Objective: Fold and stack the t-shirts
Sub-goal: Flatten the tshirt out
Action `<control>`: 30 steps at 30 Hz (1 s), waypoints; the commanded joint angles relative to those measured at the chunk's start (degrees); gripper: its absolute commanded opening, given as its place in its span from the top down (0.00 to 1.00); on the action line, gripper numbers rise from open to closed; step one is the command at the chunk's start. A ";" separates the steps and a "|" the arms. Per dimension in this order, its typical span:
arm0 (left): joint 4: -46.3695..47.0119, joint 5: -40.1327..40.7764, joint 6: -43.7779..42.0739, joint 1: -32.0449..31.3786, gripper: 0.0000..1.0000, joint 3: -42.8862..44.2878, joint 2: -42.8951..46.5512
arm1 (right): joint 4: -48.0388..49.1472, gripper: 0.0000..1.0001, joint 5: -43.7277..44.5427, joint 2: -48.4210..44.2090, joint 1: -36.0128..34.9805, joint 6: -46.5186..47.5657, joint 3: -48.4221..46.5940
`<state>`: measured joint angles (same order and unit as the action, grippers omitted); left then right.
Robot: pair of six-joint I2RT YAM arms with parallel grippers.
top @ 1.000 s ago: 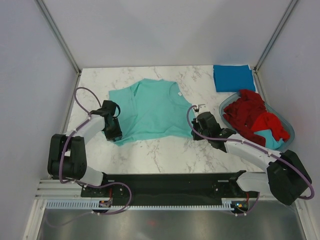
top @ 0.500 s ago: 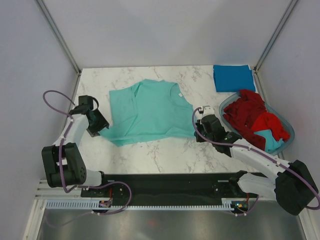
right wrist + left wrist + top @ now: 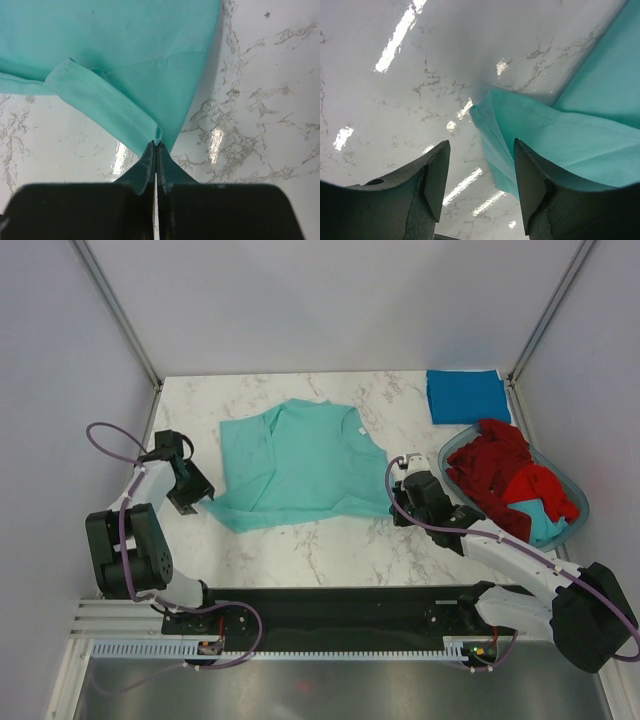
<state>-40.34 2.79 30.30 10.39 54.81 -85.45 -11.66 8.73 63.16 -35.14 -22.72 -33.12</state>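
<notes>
The light teal-green t-shirt [image 3: 300, 465] lies spread on the marble table. My left gripper [image 3: 203, 498] is open at the shirt's lower left corner. In the left wrist view that corner [image 3: 520, 135] lies on the table between and just ahead of my spread fingers [image 3: 436, 175]. My right gripper [image 3: 393, 508] is shut on the shirt's lower right hem corner [image 3: 157, 135], low over the table. The blue t-shirt [image 3: 467, 396] lies folded at the back right. The red t-shirts [image 3: 500, 465] are heaped in the basket.
The translucent blue-grey oval basket [image 3: 578, 502] stands at the right edge, beside my right arm, with some teal cloth [image 3: 545, 520] under the red. Grey walls enclose the table on three sides. Bare marble [image 3: 320, 545] lies between the shirt and the arm bases.
My left gripper has moved left, but the shirt's lower left corner has stayed about where it was. My right gripper has shifted slightly right with its corner. The shirt lies about as wide and flat as before.
</notes>
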 commanded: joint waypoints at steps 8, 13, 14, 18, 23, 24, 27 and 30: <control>4.13 -9.88 -0.43 1.12 0.98 9.59 -3.41 | 2.61 1.00 4.54 4.59 1.38 -2.95 -10.70; 4.56 -18.42 5.45 0.77 0.98 33.92 -5.77 | 10.05 1.00 13.14 16.63 4.45 7.67 -34.52; 4.48 -20.61 6.60 0.77 0.98 37.88 -7.26 | 11.04 1.00 13.15 18.22 5.59 9.08 -42.03; 5.00 -23.35 13.01 0.77 0.98 61.05 -10.69 | 14.39 1.00 12.01 28.65 9.55 20.04 -61.62; 4.92 -23.88 16.10 0.94 0.98 71.85 -10.54 | 10.53 1.00 5.43 31.16 10.97 24.92 -74.45; 4.92 -23.10 15.84 0.94 0.98 68.36 -9.13 | 10.43 1.00 4.55 29.06 11.05 24.83 -72.97; 5.00 -18.53 14.08 1.03 0.98 53.82 -0.79 | 10.25 1.00 1.47 21.87 10.97 24.04 -63.67; 4.92 -14.49 10.66 1.03 0.98 36.25 7.82 | 10.78 1.00 -0.29 14.05 10.97 24.13 -50.85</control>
<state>-31.90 -16.32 42.63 11.25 104.97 -81.87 -0.23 12.16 84.12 -24.01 -0.34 -92.77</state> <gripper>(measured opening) 0.027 0.010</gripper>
